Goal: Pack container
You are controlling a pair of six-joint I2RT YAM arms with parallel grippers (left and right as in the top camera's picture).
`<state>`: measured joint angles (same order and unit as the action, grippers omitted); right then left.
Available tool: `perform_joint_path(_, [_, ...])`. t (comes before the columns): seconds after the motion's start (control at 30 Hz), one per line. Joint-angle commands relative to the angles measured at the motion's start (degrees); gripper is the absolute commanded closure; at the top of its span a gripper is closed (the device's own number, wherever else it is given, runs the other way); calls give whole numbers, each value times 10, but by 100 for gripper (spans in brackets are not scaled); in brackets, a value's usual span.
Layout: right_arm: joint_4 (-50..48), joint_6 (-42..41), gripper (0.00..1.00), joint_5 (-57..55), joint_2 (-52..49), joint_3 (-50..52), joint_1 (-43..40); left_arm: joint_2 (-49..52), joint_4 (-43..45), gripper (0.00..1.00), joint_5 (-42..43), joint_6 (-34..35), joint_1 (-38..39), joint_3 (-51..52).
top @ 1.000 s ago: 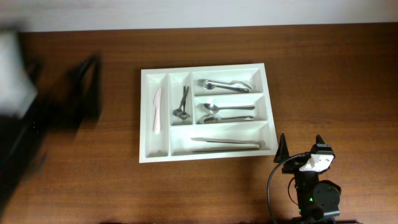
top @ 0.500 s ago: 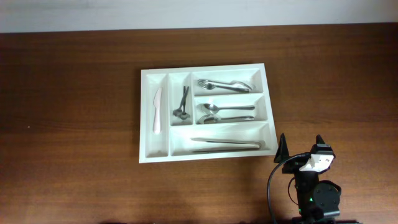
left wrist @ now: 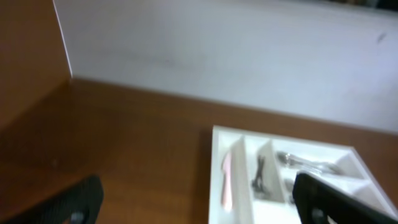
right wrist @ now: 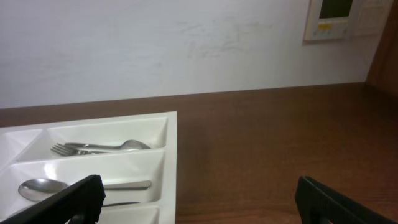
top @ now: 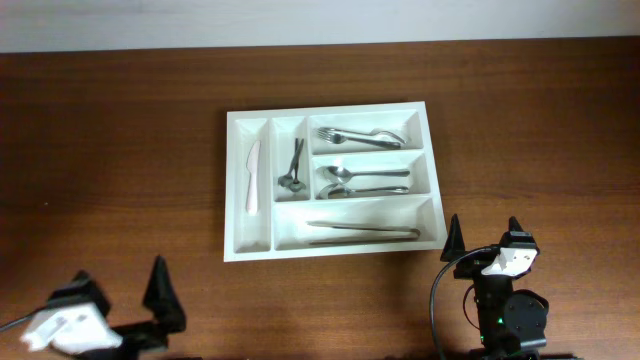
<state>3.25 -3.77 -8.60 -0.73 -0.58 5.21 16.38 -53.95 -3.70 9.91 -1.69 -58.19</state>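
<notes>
- Left gripper (top: 118, 286) is now in the overhead view at 7 o'clock, low on the wooden table (top: 120, 150). Half a second ago that corner was bare. A second ago only a dark blur showed at the 9 o'clock edge.
- Its fingers are spread wide with nothing between them. Its wrist view looks across open wood toward the container.
- Right gripper (top: 484, 232) is at 5 o'clock, just off the container's near right corner, in the same place across all three overhead frames. It is also wide and empty.
- The container (top: 251, 232) sits at centre, slightly toward 12, and has not shifted.
- Every compartment holds something:
  - pale knife (top: 252, 177) in the narrow slot at 9 o'clock
  - two small dark utensils (top: 292, 165) in the slot beside it
  - forks (top: 358, 135) in the top wide compartment
  - spoons (top: 360, 180) in the middle one
  - long metal piece (top: 362, 231) in the bottom one
- I see no loose cutlery on the table.
- My reading is that packing looks finished and the left arm is still moving back to its rest position.
</notes>
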Motion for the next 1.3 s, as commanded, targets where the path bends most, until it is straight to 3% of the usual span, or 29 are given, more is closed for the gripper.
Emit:
perform_joint_path(0.0, [5,5,1,-9,4,3,-4,-57,74,1,-3,-10,-11,134])
perform_joint_path(0.23, [5,5,1,-9,4,3,-4,-136,195,1,11,-10,-11,337])
perform_joint_path(0.47, [5,5,1,-9,4,3,-4,-161,232,1,10,-10,-11,437])
perform_joint_path(0.7, [4,5,1,-9,4,3,-4,-161,282,1,9,-28,-11,491])
perform_joint_path(1.07, [4,5,1,-9,4,3,-4,-161,343,1,9,-189,-11,516])
perform_joint_path(1.27, [5,5,1,-9,4,3,-4,-161,335,1,9,-193,-11,516])
